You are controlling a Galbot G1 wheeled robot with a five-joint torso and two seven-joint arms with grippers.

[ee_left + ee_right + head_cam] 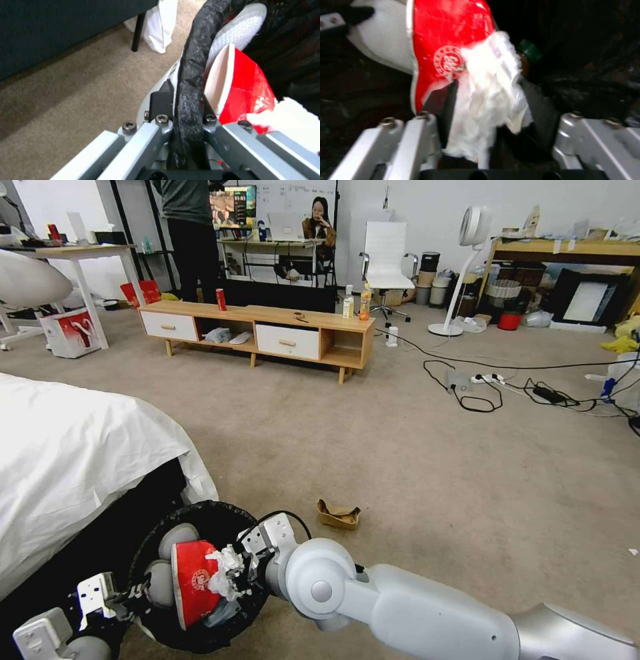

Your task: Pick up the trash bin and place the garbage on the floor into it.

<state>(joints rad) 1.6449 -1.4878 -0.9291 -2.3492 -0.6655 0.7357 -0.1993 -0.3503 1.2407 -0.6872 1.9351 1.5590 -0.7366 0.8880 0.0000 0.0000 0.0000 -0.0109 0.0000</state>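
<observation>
The trash bin (220,513), lined with a black bag, is held up at the lower left of the head view. My left gripper (133,593) (187,97) is shut on its rolled rim (196,50). Inside the bin lie a crushed red-white cup (193,583) (243,85) (450,37) and a pale rounded piece (177,537). My right gripper (243,563) (490,100) reaches over the bin's mouth with its fingers apart, and a white crumpled tissue (486,105) (227,570) hangs loosely between them. A tan cardboard tray (338,513) lies on the floor (433,480) just beyond the bin.
A bed with a white sheet (67,460) stands close on the left. A low wooden TV bench (267,330) crosses the far side. Cables and a power strip (493,387) lie on the carpet at the right, near a standing fan (467,267).
</observation>
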